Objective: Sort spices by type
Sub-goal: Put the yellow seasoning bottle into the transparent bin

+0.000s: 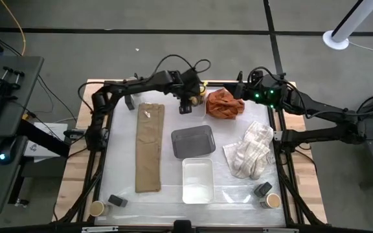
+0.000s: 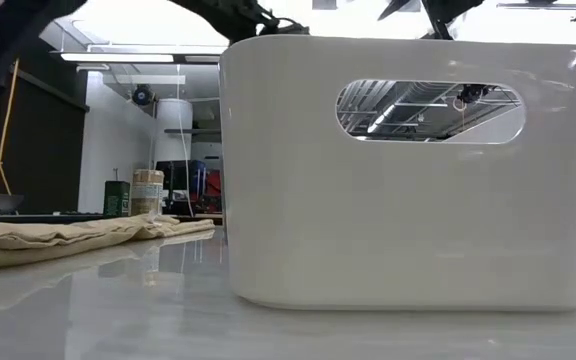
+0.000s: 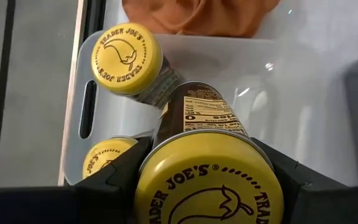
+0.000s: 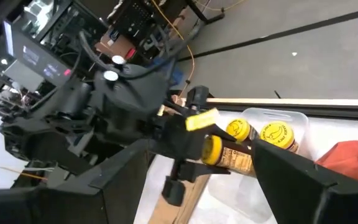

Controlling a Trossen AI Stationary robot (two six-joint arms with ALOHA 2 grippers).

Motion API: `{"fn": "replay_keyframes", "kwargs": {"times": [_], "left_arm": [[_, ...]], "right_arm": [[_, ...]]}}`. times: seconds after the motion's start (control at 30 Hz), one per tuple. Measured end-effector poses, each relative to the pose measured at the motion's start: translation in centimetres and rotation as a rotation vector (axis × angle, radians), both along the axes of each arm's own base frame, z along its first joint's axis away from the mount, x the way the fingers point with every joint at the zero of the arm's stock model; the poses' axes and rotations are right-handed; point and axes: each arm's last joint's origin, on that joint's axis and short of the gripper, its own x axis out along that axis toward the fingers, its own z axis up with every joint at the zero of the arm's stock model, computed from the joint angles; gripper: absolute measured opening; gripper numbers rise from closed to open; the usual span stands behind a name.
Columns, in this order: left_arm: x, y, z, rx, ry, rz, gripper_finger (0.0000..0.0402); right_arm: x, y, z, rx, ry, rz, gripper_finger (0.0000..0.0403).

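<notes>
My left gripper (image 1: 188,102) is at the table's far middle, shut on a jar with a yellow lid (image 3: 207,183). It holds the jar over a clear tray (image 3: 79,112). Two more yellow-lidded jars (image 3: 126,59) (image 3: 107,158) stand in that tray. My right gripper (image 4: 210,205) waits open and empty at the far right, pointing toward the left gripper. A tan-topped tub (image 1: 97,208) and a dark tin (image 1: 117,200) sit at the near left corner. Another tin (image 1: 262,189) and another tub (image 1: 272,200) sit at the near right. My left gripper pinches the jar between its two fingers (image 3: 114,180), which stand on opposite sides at the lid end (image 3: 151,177). They come from above, slanting down. The jar is lifted clear and tilted, lid toward the wrist, base (image 3: 197,93) pointing down at the clear tray.
An orange cloth (image 1: 224,103) lies beside the clear tray. A grey tray (image 1: 193,141) and a white tray (image 1: 197,180) stand mid-table. Folded tan cloth (image 1: 149,147) lies to their left, and a white towel (image 1: 251,150) to their right.
</notes>
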Motion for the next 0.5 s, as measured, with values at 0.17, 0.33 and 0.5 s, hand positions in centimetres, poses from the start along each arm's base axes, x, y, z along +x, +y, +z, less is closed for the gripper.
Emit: {"fn": "replay_keyframes", "kwargs": {"times": [0.17,0.33,0.5], "left_arm": [[0.8,0.4,-1.7,-0.001,0.046,-0.021,0.0203],[1.1,0.6,-2.6,0.007,0.072,-0.047,0.0231],[1.3,0.7,-2.7,0.017,0.058,-0.048,0.0260]], "right_arm": [[0.0,0.0,0.0,0.000,0.003,-0.002,0.0279],[0.0,0.0,0.0,-0.015,0.014,0.005,0.0279],[0.0,0.1,0.0,-0.019,0.019,0.038,0.0279]]}}
